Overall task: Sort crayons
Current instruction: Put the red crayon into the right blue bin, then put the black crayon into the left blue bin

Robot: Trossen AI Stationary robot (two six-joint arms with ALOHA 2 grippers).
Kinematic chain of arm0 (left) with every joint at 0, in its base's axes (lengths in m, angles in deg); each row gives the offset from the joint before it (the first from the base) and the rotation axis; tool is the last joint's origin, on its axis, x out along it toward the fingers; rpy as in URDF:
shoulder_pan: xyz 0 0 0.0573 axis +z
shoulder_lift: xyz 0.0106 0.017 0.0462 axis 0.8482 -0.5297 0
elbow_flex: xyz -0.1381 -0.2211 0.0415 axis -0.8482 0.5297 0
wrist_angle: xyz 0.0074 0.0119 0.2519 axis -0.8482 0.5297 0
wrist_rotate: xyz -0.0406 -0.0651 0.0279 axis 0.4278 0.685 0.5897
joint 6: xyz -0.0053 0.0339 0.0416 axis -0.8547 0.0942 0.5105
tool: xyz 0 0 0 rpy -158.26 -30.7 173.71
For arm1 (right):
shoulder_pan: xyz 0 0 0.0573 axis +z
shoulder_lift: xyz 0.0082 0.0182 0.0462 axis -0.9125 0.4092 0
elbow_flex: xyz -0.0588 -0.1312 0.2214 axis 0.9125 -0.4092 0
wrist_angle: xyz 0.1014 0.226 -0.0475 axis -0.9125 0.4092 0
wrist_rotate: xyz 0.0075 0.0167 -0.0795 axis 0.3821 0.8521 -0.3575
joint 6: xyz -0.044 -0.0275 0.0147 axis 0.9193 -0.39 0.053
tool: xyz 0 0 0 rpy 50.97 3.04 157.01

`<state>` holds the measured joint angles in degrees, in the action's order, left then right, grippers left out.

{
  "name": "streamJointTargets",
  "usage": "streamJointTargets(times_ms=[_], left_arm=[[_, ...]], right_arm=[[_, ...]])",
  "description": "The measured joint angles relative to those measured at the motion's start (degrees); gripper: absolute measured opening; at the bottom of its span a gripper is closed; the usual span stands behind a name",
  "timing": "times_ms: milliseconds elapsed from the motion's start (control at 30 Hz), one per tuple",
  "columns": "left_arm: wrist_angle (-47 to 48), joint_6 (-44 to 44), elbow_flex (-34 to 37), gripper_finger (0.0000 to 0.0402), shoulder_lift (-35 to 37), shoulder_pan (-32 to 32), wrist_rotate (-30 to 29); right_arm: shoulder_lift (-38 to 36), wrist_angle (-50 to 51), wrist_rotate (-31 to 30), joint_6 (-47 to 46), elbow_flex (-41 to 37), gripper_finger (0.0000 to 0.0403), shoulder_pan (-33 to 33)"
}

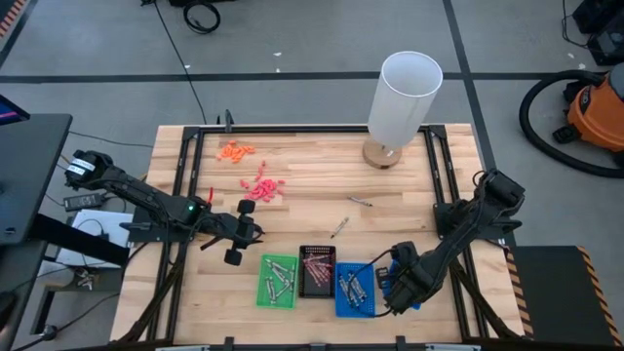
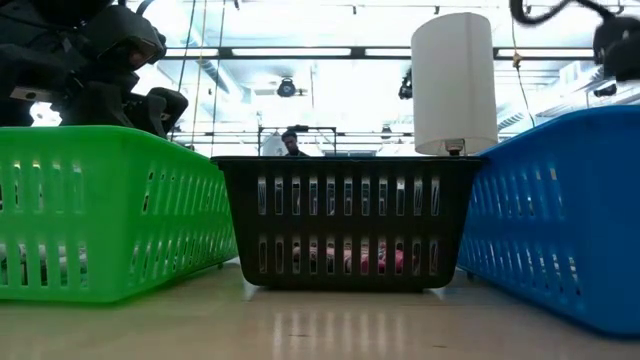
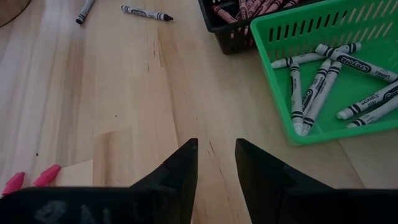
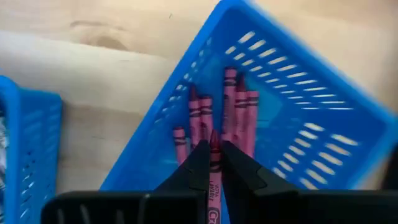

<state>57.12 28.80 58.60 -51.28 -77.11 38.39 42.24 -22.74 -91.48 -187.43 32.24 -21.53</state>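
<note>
Three trays stand side by side near the table's front: green (image 1: pixel 277 281) with grey-silver crayons (image 3: pixel 317 84), black (image 1: pixel 317 271) with dark maroon ones (image 3: pixel 245 7), blue (image 1: pixel 353 290). A second blue tray (image 4: pixel 298 124), right of these, holds several pinkish-red crayons (image 4: pixel 233 106). My right gripper (image 4: pixel 214 146) hangs over it, shut on one pinkish-red crayon (image 4: pixel 214 163). My left gripper (image 3: pixel 216 163) stands open over bare wood left of the green tray. Two loose crayons (image 1: pixel 339 227) (image 1: pixel 361 201) lie mid-table. My right gripper pinches the pinkish-red crayon's wrapped shaft (image 4: pixel 214 177) between its two fingers, coming from above and pointing down. The crayon's pointed end (image 4: pixel 214 137) shows just past the fingertips. It is lifted clear, above the crayons in the blue tray.
A tall white cylinder (image 1: pixel 402 97) stands on a round wooden base at the far right. Bright orange bits (image 1: pixel 234 151) and coral-pink bits (image 1: pixel 261 188) lie at the far left. Bare wood spreads between them and the trays. A person (image 2: pixel 290 142) shows far behind the table.
</note>
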Motion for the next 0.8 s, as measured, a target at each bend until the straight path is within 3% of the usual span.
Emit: streamJointTargets(times_ms=[167,433,533,700,800], left_arm=[[0.01,0.0,0.0,0.0117,0.0,0.0,0.0],[0.01,-0.02,0.0,0.0117,0.0,0.0,0.0],[0.01,-0.02,0.0,0.0117,-0.02,0.0,0.0],[0.01,-0.09,0.0,0.0117,0.0,0.0,0.0],[0.01,-0.2,0.0,0.0117,0.0,0.0,0.0]], right_arm=[[0.02,-5.67,-0.13,-0.54,-4.18,0.0042,-0.02],[-0.64,-5.89,0.22,1.33,-4.68,0.0092,-0.02],[-1.97,-2.03,-0.91,3.93,-2.51,0.0099,-0.55],[-3.15,9.58,-8.85,9.79,2.45,0.0097,-3.27],[-3.52,11.05,-10.67,15.61,3.0,0.0096,-6.18]])
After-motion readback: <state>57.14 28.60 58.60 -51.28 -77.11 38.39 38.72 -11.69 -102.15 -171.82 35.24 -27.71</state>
